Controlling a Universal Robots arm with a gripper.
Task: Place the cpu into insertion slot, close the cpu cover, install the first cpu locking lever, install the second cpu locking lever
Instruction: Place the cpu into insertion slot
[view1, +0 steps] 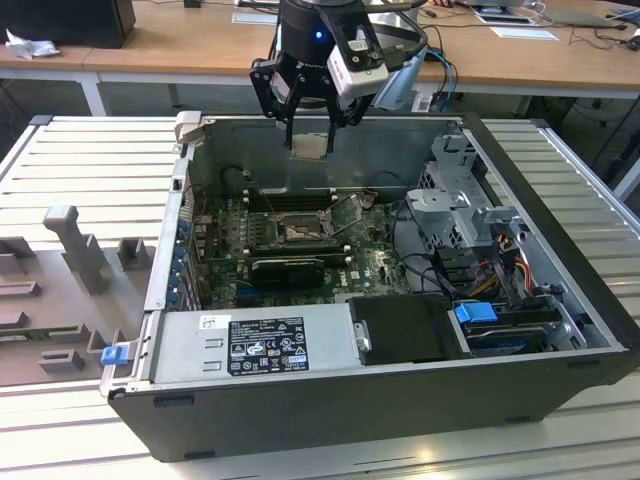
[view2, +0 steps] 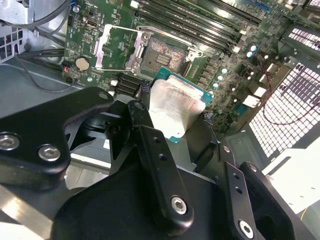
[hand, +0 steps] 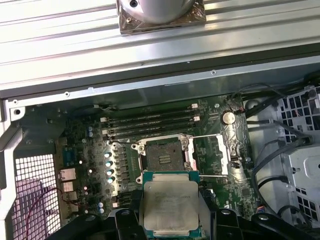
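Note:
My gripper (view1: 311, 140) hangs over the open computer case, above its motherboard, shut on the cpu (view1: 309, 148). In both wrist views the cpu (hand: 170, 202) (view2: 175, 107) is a flat square chip with a pale metal face, pinched by its edges between the black fingers (view2: 142, 125). The insertion slot (hand: 162, 152) (view2: 167, 55) (view1: 298, 232) lies on the green motherboard below, its dark pin field bare. The cpu cover (hand: 207, 155) (view2: 117, 47) is swung open beside the slot. Thin wire locking levers (hand: 212, 135) run along the cover's edges, released.
Long black memory slots (hand: 150, 120) lie just beyond the socket. A power supply (view1: 250, 345) fills the case's near side. A drive cage (view1: 455, 215) with cables stands at the exterior view's right. Grey fixtures (view1: 75, 245) sit on the table at its left.

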